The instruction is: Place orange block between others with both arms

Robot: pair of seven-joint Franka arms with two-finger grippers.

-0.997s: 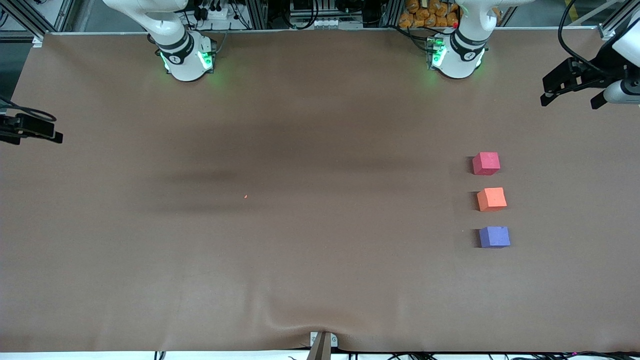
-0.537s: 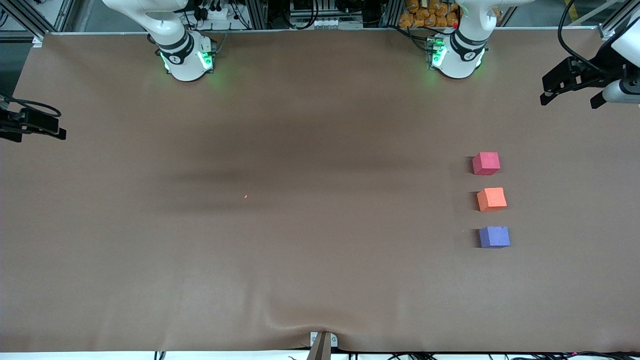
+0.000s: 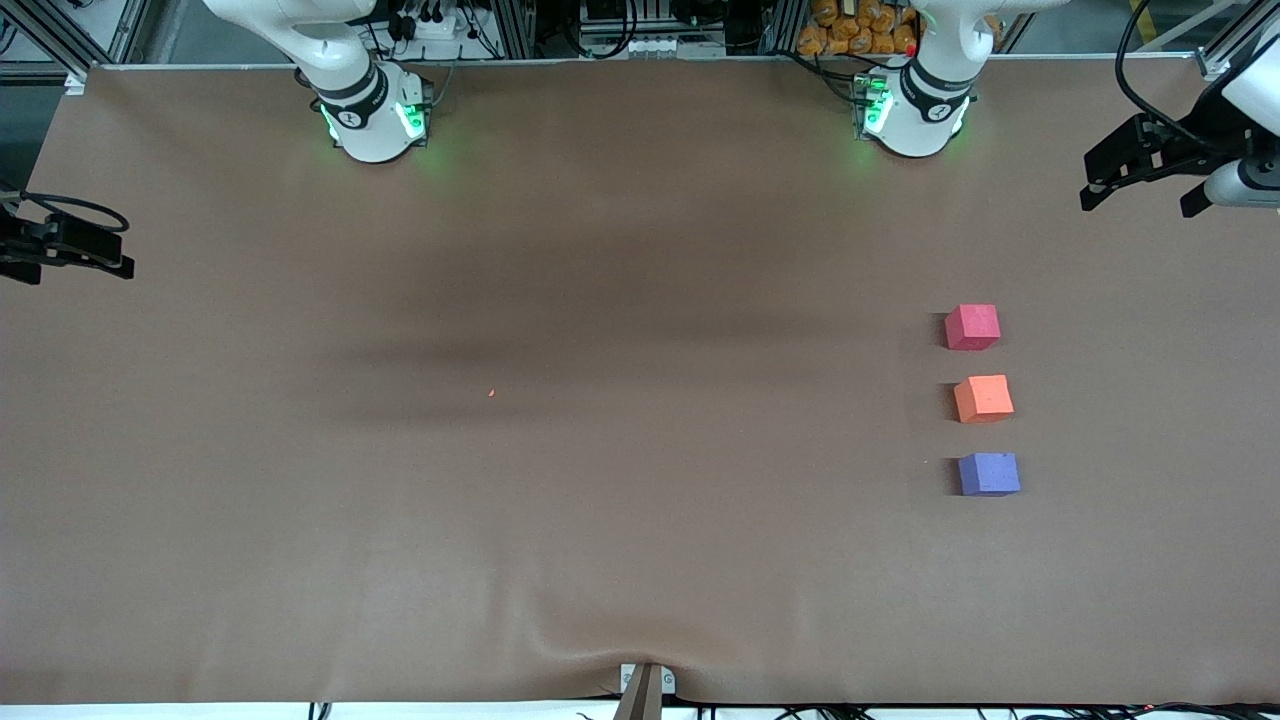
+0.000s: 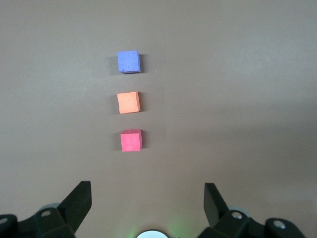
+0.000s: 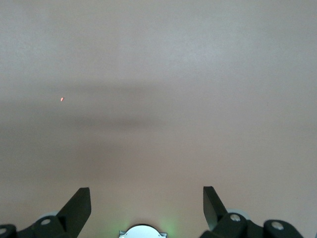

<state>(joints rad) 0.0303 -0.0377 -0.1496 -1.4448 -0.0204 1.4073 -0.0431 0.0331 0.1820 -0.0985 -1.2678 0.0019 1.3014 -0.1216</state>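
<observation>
Three small cubes stand in a row toward the left arm's end of the table. The orange block (image 3: 983, 399) (image 4: 128, 102) sits between the pinkish-red cube (image 3: 971, 327) (image 4: 131, 140) and the purple-blue cube (image 3: 989, 474) (image 4: 128, 62), which is nearest the front camera. My left gripper (image 3: 1140, 195) (image 4: 147, 198) hangs open and empty high over the table's edge at the left arm's end, apart from the cubes. My right gripper (image 3: 75, 262) (image 5: 147, 198) is open and empty over the table's right-arm end, with no cube in its view.
A brown cloth (image 3: 600, 450) covers the whole table, with a wrinkle at its front edge near a small bracket (image 3: 645, 685). A tiny orange speck (image 3: 491, 393) (image 5: 62, 99) lies mid-table. Both arm bases (image 3: 375, 115) (image 3: 912, 110) stand at the back edge.
The right gripper has crept slightly inward over the table's end. The left gripper and the three cubes have not visibly moved.
</observation>
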